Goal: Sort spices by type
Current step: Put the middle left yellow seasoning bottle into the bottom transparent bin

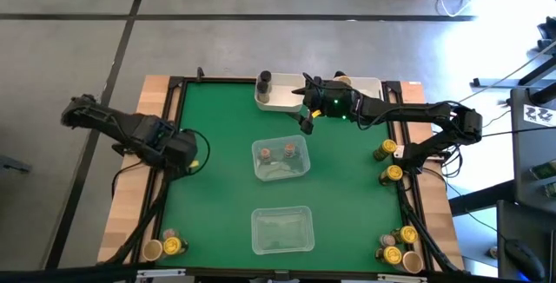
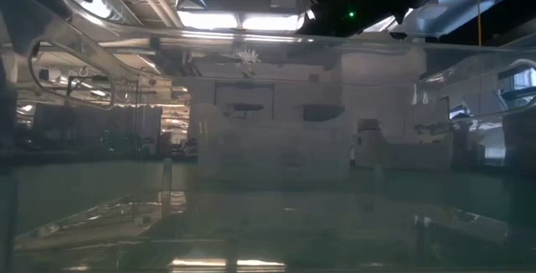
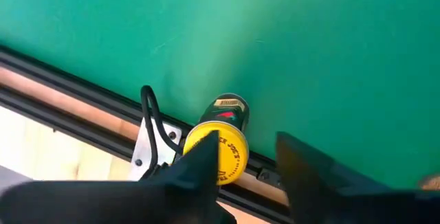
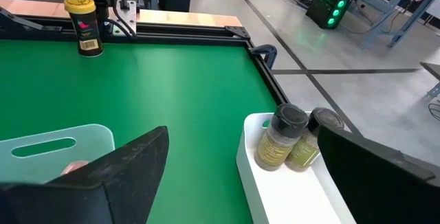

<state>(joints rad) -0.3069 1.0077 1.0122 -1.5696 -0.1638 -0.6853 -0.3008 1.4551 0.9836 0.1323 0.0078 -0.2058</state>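
I see the green table [image 1: 217,196] with my right gripper [image 1: 306,120] hovering open beside the white bin [image 4: 289,189] holding two dark-lidded jars [image 4: 278,138]. My left gripper [image 3: 247,165], open, hangs over a yellow-lidded jar [image 3: 218,141] at the left edge.

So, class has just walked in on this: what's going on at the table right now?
A two-armed robot is sorting spice jars on a green table. The left pincer hovers open just above a yellow-lidded jar standing at the table's left edge. The right pincer hangs open at the far side, beside a white bin that holds two dark-lidded jars. A clear tray in the middle holds two reddish-topped jars. More jars wait along the right edge and in the near corners.
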